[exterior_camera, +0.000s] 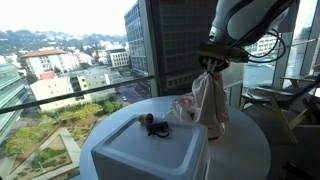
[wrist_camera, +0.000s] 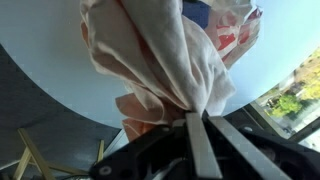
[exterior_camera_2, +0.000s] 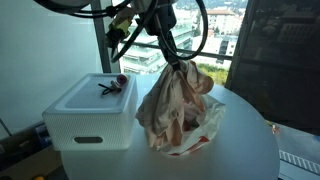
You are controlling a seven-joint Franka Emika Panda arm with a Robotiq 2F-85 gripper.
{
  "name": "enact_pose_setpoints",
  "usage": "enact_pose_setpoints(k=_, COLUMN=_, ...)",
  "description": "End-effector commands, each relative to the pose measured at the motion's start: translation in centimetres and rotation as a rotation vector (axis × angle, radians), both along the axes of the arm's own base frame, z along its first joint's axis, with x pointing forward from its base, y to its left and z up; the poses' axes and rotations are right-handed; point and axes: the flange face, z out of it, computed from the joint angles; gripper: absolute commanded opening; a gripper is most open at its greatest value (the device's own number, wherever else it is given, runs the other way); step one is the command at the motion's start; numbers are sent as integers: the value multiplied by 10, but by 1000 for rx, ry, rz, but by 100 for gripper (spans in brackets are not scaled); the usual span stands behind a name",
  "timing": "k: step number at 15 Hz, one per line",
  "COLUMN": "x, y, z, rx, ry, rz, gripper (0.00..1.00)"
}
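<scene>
Wrist view has the round white table (wrist_camera: 40,70) as the backdrop. In an exterior view a white lidded bin (exterior_camera_2: 90,120) sits at 9 o'clock from the white-and-red cloth (exterior_camera_2: 175,105). The cloth hangs bunched over the table, and the gripper (wrist_camera: 197,118) has its jaws pinched nearly together on the cloth's top. There's a small dark thing (exterior_camera_2: 110,86) on the bin lid, can't tell what.
</scene>
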Motion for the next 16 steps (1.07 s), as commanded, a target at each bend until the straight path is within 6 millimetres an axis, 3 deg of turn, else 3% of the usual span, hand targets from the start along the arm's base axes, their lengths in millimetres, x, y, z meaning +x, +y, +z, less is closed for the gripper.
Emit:
enact_pose_setpoints(k=1, x=19, y=-9, z=7, rx=-79, ry=-65, rz=-31, gripper=3)
enact_pose_setpoints(k=4, x=20, y=-2, z=27, rx=-165, ry=-143, rz=-35, gripper=3)
enact_pose_setpoints(k=7, x=28, y=18, z=31, rx=-206, ry=-203, rz=-23, gripper=1)
enact_pose_setpoints(k=13, x=45, y=58, z=-26, rx=-207, ry=-197, rz=-21, gripper=1)
enact_pose_setpoints(k=16, x=45, y=64, z=-52, rx=-185, ry=-156, rz=-41, gripper=1)
